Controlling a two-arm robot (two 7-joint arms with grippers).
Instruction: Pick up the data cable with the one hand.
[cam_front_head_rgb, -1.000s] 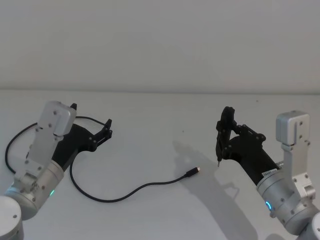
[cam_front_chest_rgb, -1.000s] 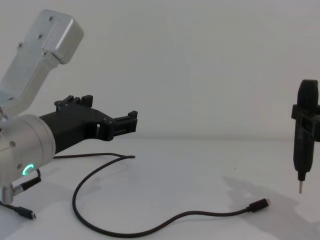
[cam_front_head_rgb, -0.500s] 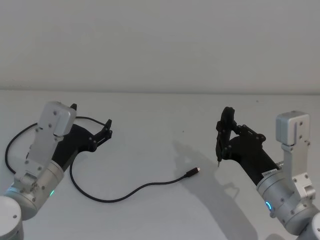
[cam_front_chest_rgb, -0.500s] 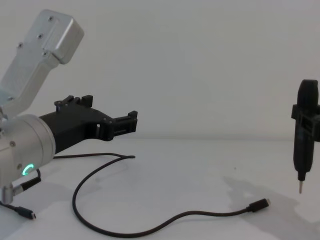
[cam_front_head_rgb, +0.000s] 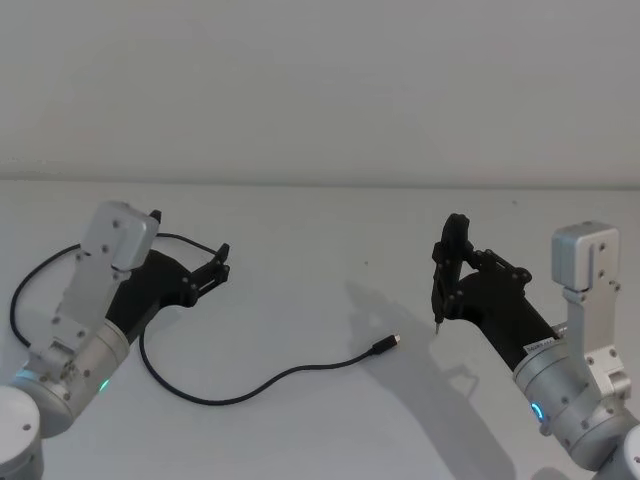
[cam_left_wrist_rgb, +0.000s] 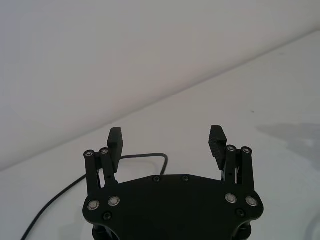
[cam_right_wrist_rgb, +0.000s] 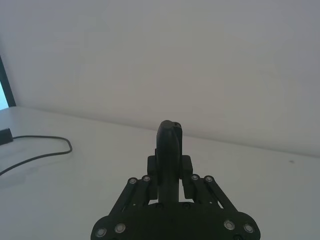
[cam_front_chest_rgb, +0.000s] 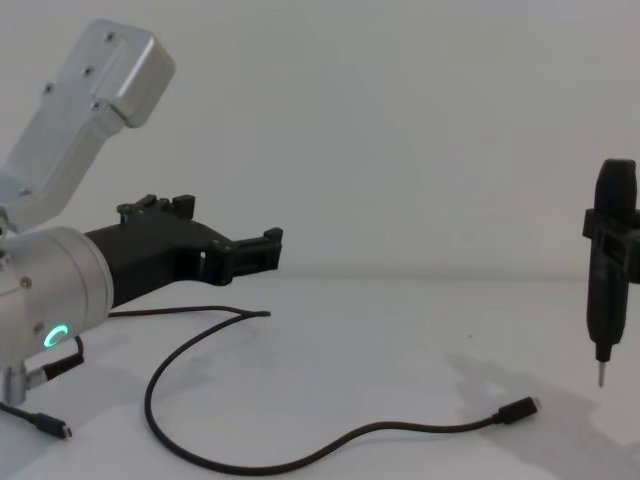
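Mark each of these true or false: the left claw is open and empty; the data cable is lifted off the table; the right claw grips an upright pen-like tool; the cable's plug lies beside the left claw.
1. The left claw is open, with nothing between its fingers. True.
2. The data cable is lifted off the table. False: it lies flat on the table, and neither claw touches it.
3. The right claw is shut on an upright pen-like tool. True.
4. The plug lies beside the left claw. False: it lies toward the right side, near the tool's downward tip.
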